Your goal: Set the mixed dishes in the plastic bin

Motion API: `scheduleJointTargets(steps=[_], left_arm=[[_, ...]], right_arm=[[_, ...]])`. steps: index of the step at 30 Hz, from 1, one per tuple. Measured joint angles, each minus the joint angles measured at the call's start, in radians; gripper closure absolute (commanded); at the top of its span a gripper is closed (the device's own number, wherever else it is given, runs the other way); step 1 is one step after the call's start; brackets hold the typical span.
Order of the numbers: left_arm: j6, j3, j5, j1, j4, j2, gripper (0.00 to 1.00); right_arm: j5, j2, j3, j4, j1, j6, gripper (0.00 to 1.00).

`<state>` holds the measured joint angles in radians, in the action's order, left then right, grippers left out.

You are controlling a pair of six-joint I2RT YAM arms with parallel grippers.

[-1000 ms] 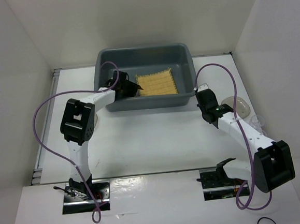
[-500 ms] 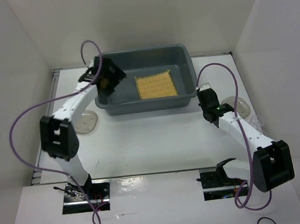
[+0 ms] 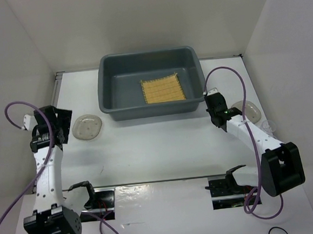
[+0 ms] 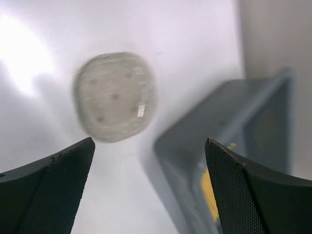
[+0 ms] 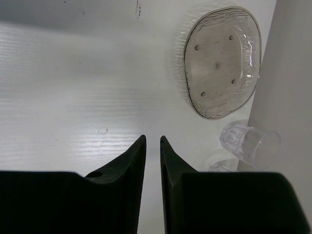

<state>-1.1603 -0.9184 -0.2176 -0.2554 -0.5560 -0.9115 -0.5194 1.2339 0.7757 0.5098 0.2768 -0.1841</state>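
The dark grey plastic bin (image 3: 109, 99) stands at the back middle, with the yellow woven mat (image 3: 163, 89) lying flat inside it. One clear plate (image 3: 87, 127) rests on the table left of the bin. My left gripper (image 3: 59, 124) hovers just left of that plate, wide open and empty. In the left wrist view the plate (image 4: 114, 96) lies ahead of the gripper (image 4: 150, 141), with the bin (image 4: 229, 141) and mat (image 4: 209, 195) to the right. A second clear plate (image 5: 222, 61) and a clear cup (image 5: 248, 141) sit right of my right gripper (image 5: 152, 138), which is open by a narrow gap, empty.
White walls close in the table on the left, back and right; the right-hand plate (image 3: 251, 109) and cup (image 3: 268, 125) lie close to the right wall. A second clear dish (image 5: 222, 165) shows faintly beside the cup. Purple cables loop off both arms.
My left arm has swung out of the bin to the table's left side, its jaws spread wide, leaving the mat in the bin. My right jaws have parted slightly.
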Motion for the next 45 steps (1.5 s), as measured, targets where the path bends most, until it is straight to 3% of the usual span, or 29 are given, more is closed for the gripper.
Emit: scheduleJointTargets(steps=[6, 19, 23, 27, 30, 32, 39, 45], left_arm=[[-0.082, 0.121, 0.097, -0.135, -0.045, -0.152, 0.0], [-0.129, 0.225, 0.258, -0.189, 0.159, -0.449, 0.0], [-0.128, 0.244, 0.303, -0.19, 0.223, -0.496, 0.13], [-0.123, 0.254, 0.356, -0.192, 0.314, -0.534, 0.34], [-0.108, 0.257, 0.372, -0.192, 0.355, -0.562, 0.67], [-0.099, 0.259, 0.377, -0.192, 0.365, -0.581, 1.0], [-0.01, 0.129, 0.373, -0.191, 0.301, -0.665, 1.0], [0.001, -0.053, 0.247, -0.204, 0.165, -0.483, 1.0]], right_arm=[[0.005, 0.001, 0.0, 0.0, 0.0, -0.003, 0.77], [0.008, -0.002, 0.0, -0.001, 0.0, -0.008, 0.74], [0.008, -0.002, 0.0, -0.001, 0.0, -0.008, 0.74], [0.008, -0.002, 0.0, -0.001, 0.0, -0.008, 0.73], [0.008, -0.002, 0.0, -0.001, 0.0, -0.008, 0.73], [0.008, -0.002, 0.0, -0.001, 0.0, -0.008, 0.73], [0.008, -0.002, 0.0, -0.001, 0.0, -0.008, 0.73], [0.008, -0.002, 0.0, -0.001, 0.0, -0.008, 0.73]])
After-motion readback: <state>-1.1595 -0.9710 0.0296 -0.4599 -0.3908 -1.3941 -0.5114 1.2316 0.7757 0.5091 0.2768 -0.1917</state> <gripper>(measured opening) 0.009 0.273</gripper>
